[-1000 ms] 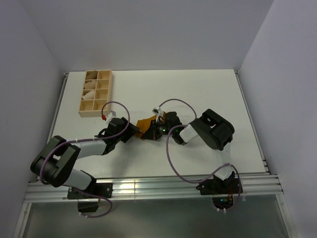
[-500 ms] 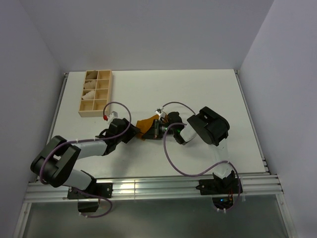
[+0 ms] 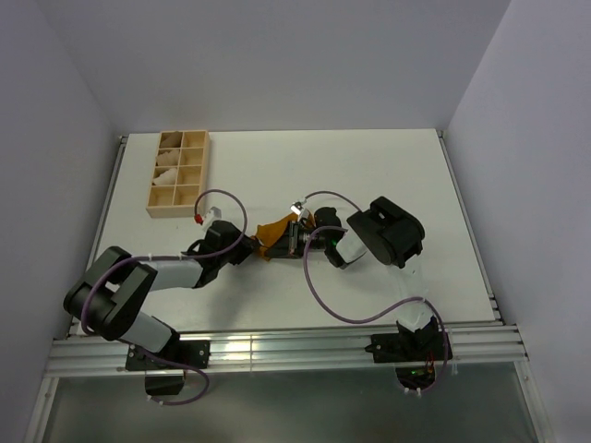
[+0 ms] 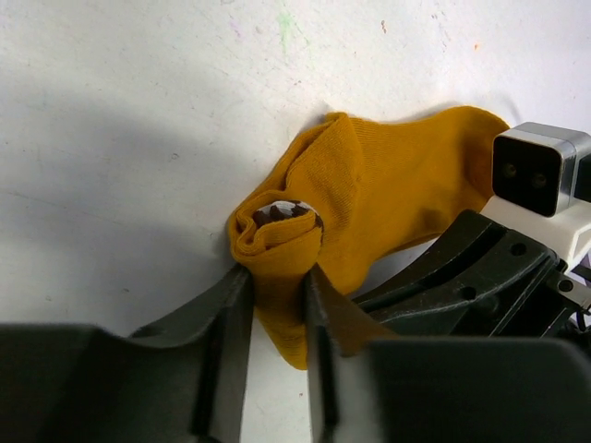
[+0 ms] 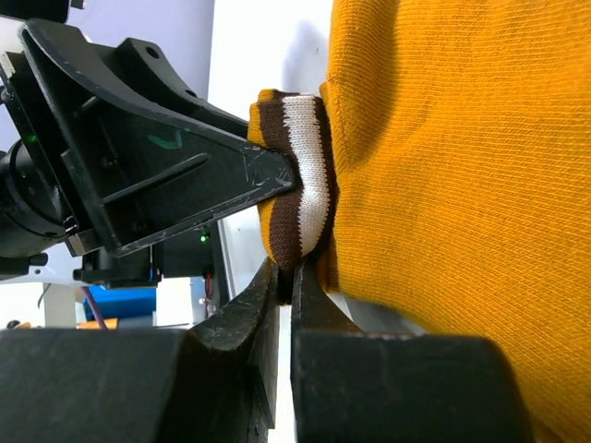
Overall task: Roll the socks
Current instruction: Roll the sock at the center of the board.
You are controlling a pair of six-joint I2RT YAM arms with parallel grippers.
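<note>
The mustard-orange sock [image 3: 272, 236] lies bunched on the white table between my two grippers. In the left wrist view my left gripper [image 4: 277, 277] is shut on a rolled fold of the sock [image 4: 369, 198], with the striped cuff peeking inside the roll. In the right wrist view my right gripper [image 5: 294, 275] is shut on the sock's dark brown cuff with a white stripe [image 5: 300, 189], beside the orange body [image 5: 462, 185]. In the top view the left gripper [image 3: 247, 244] and the right gripper [image 3: 294, 238] face each other across the sock.
A wooden compartment tray [image 3: 178, 172] holding pale cream rolled bundles stands at the back left of the table [image 3: 388, 175]. The aluminium rail [image 3: 277, 343] runs along the near edge. Purple cables loop above both arms.
The right gripper has turned in place, and the sock looks much the same. The left arm has barely moved.
</note>
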